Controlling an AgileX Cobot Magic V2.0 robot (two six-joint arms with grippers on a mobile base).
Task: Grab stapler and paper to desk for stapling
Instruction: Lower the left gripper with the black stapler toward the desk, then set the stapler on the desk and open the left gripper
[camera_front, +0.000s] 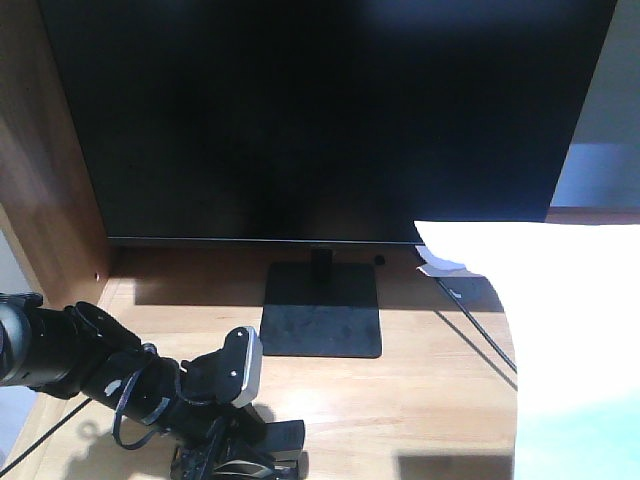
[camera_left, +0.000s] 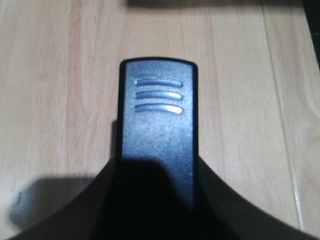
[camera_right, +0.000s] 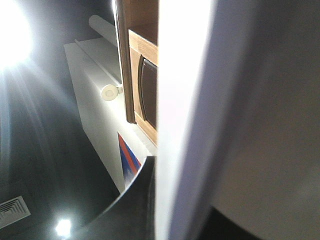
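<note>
Left gripper (camera_left: 156, 186), at seven o'clock in the front view, clamped the stapler (camera_left: 157, 130) close over the desk (camera_left: 50, 100). Right gripper (camera_right: 154, 172) apparently pinched the paper (camera_front: 570, 320), aloft at four o'clock before the monitor (camera_front: 320, 110). Delivery seemed underway; next the sheet needed laying flat, with the stapler set beside it.

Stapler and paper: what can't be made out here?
Stapler: rear half in dark shadow, left wrist view.
Paper: overexposed, cut by right edge, front view; blurred close-up, right wrist view.
Right tool: grip hidden by the paper, right wrist view.
</note>
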